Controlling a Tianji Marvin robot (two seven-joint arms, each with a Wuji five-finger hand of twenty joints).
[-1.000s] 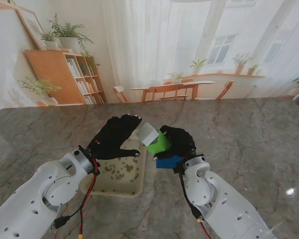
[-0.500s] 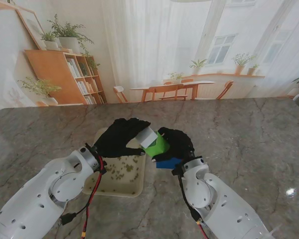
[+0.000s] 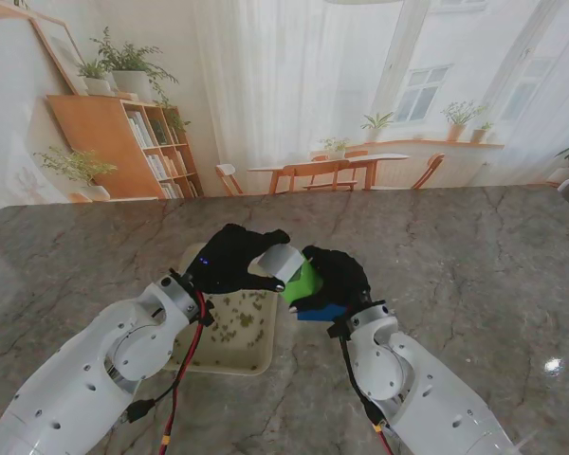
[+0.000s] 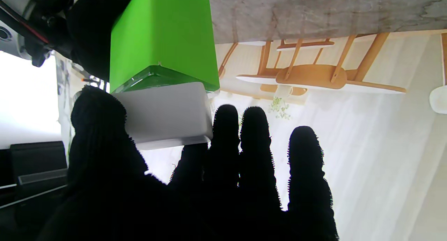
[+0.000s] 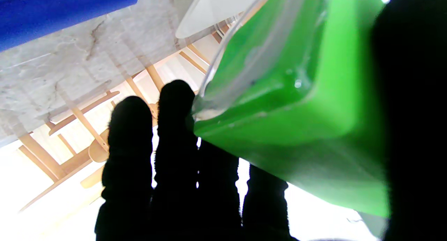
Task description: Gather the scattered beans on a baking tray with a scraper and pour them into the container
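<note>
The table point(image 3: 474, 256) carries the tray point(image 3: 229, 343) of beans point(image 3: 237, 320) near its middle. Above the tray's right edge, the container point(image 3: 303, 278) tilts, white lid toward the left. The right hand point(image 3: 337, 275) grips its green body; the left hand point(image 3: 235, 258) is closing around the lid point(image 3: 283, 261).

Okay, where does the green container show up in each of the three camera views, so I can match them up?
Stand view: the green container is at centre, held in the right hand, beside the baking tray.
Left wrist view: it fills the upper left, with the white lid between the left hand's still-open fingers.
Right wrist view: it fills the right half, its clear rim facing the camera.
Shared landmark: the marble table.
</note>
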